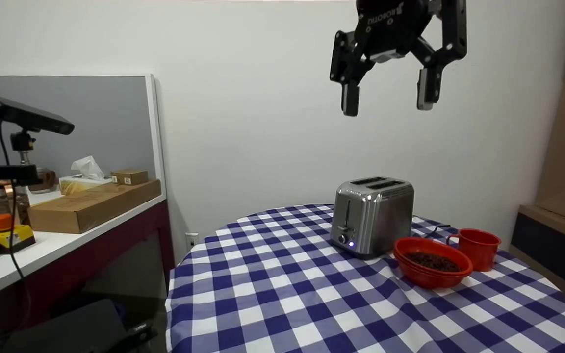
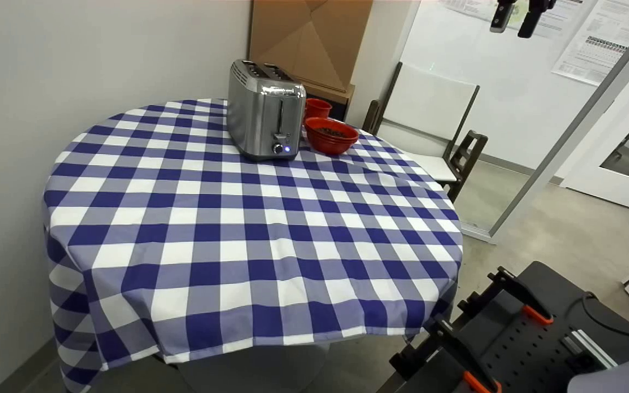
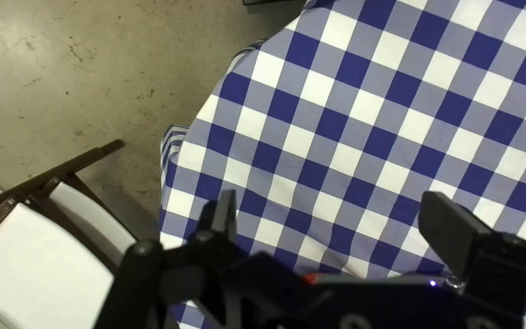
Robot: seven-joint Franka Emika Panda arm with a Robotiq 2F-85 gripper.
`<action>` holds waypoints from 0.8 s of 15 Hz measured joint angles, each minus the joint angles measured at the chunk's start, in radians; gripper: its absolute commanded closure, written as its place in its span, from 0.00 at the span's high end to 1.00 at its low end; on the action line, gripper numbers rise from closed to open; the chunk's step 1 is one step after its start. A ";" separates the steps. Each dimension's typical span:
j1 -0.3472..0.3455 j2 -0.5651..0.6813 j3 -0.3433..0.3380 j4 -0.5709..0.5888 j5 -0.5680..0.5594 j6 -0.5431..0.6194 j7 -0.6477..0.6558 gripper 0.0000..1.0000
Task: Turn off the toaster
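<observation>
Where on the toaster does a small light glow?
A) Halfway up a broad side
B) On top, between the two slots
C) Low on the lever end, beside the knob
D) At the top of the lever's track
C: in an exterior view, the bluish light shows right beside the knob, below the lever on the narrow end of the toaster.

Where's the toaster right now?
In an exterior view, the silver two-slot toaster stands right of centre on the checkered tablecloth, just left of the stacked red bowls and red mug.
</observation>
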State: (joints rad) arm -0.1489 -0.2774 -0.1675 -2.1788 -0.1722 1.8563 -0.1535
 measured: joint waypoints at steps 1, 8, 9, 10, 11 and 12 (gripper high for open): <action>0.005 0.013 0.010 -0.004 0.001 0.027 0.014 1.00; 0.056 0.161 0.086 -0.016 0.001 0.252 0.124 1.00; 0.061 0.190 0.095 -0.015 0.001 0.282 0.138 1.00; 0.067 0.220 0.104 -0.011 0.001 0.310 0.150 1.00; 0.073 0.251 0.111 -0.007 0.001 0.340 0.161 1.00; 0.079 0.284 0.116 -0.003 0.001 0.373 0.173 1.00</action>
State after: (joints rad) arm -0.0695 0.0067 -0.0516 -2.1815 -0.1709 2.2293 0.0196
